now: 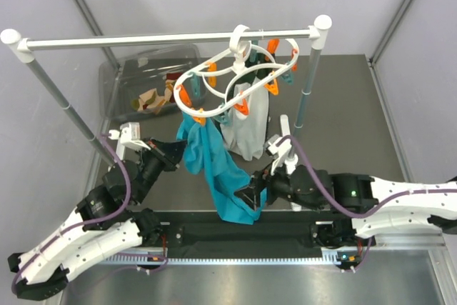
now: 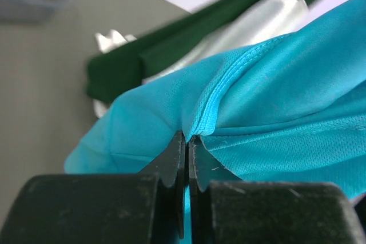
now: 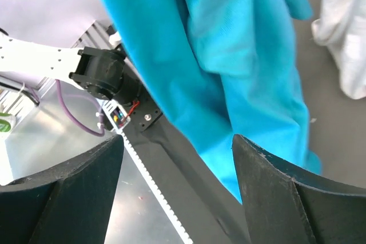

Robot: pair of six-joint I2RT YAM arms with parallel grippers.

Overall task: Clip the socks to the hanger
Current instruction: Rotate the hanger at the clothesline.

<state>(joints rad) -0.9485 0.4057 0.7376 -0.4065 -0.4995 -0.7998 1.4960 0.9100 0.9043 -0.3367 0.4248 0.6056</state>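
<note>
A dark grey table [image 1: 343,105] sits between pale walls, with both arms mounted at its near edge. A long white rail [image 1: 143,38] on two poles crosses the far side. The hanger [image 1: 243,68] hangs by its hook from the rail, right of the middle, its orange and teal clips around the ring.

A teal cloth [image 1: 214,169] hangs from the clips on the hanger's left, its lower end reaching the table's near edge. Just to its right hangs a white cloth [image 1: 250,123].

A clear bin [image 1: 121,83] stands at the far left of the table, under the rail. The socks [image 1: 153,98] lie bunched inside it, well apart from the hanger and from both arms.

The left gripper [image 1: 182,151] meets the teal cloth's left edge. Its wrist view shows the fingers [image 2: 171,161] pressed together, pinching a seam of the fabric. The right gripper [image 3: 178,141] sits at the cloth's lower end with fingers spread wide. The fabric hangs just ahead of the gap, and whether it touches them cannot be told.
</note>
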